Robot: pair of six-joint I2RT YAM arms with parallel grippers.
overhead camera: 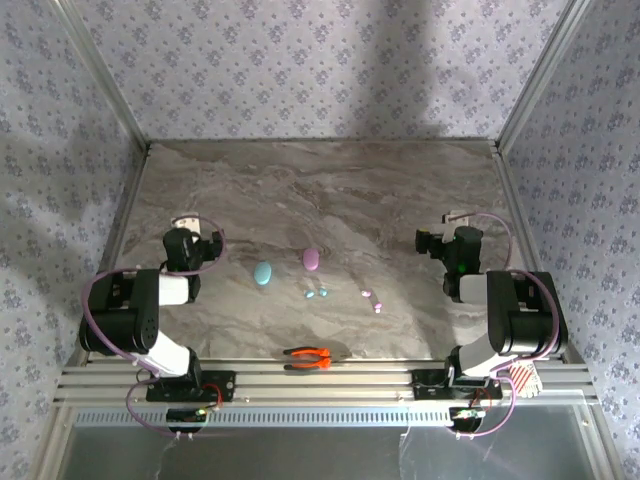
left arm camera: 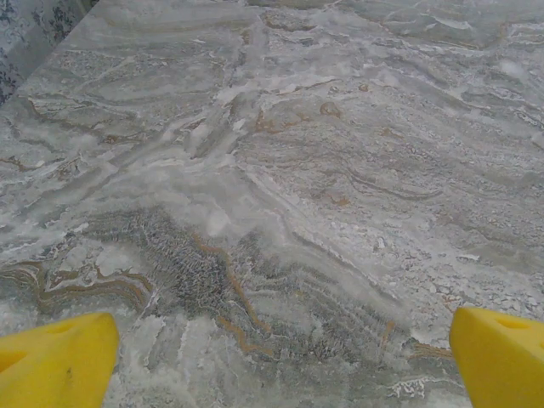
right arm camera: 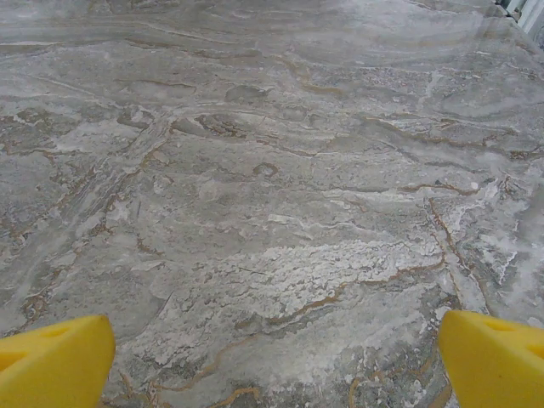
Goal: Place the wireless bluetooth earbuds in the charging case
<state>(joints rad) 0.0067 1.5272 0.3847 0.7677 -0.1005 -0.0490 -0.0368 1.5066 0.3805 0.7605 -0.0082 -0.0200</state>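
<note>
No legible text, label, brand, number or sign on anything in these three views.

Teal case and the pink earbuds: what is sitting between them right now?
In the top view, the two teal earbuds lie side by side between the teal case and the pink earbuds. Nothing else sits on that stretch.

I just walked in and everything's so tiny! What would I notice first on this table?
The orange-handled pliers by the near edge pop out first. Mid-table lie a teal case and a purple case side by side, with tiny teal earbuds and pinkish earbuds scattered a little nearer.
</note>
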